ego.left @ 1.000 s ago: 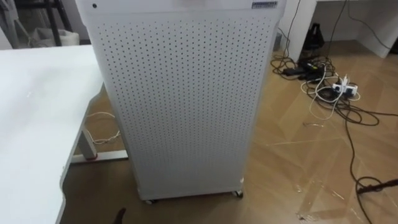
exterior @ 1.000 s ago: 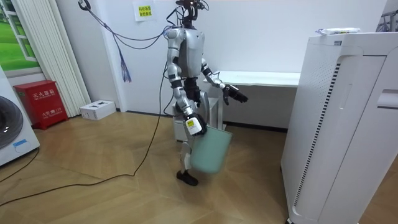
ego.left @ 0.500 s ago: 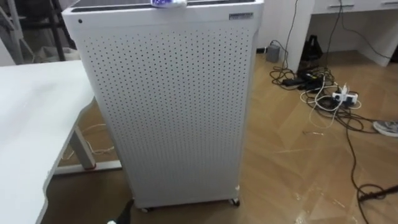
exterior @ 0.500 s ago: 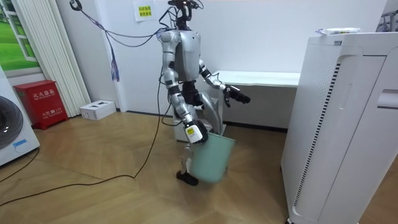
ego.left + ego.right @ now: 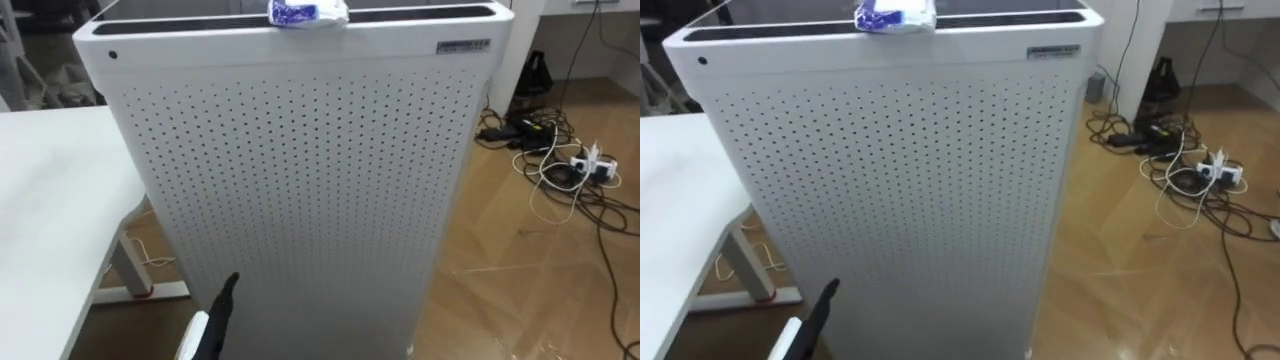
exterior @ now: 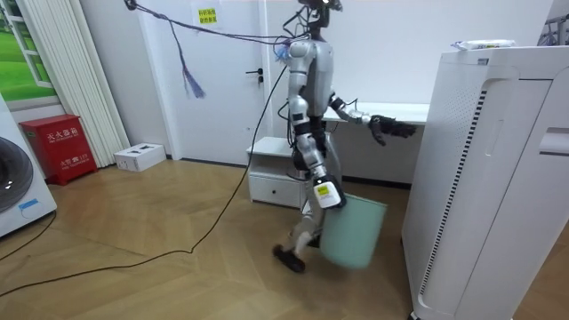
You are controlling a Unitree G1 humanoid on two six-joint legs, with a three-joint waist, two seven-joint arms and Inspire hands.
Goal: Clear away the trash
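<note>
Closing in on the purifier (image 5: 300,180), you now see the wrapper (image 5: 306,13) upper centre. Left hand (image 5: 220,310) lifts, fingers straight; right hand (image 6: 322,190) grips the bin (image 6: 352,233).

G1: silver-grey torso and arms, dark joints, dark head unit, black feet. Left hand (image 5: 218,315) has black fingers and a white back plate. Right hand (image 6: 325,193) has a white-yellow tag. Dark ropes run up off the shoulders, and a dark cable trails on the floor.
</note>
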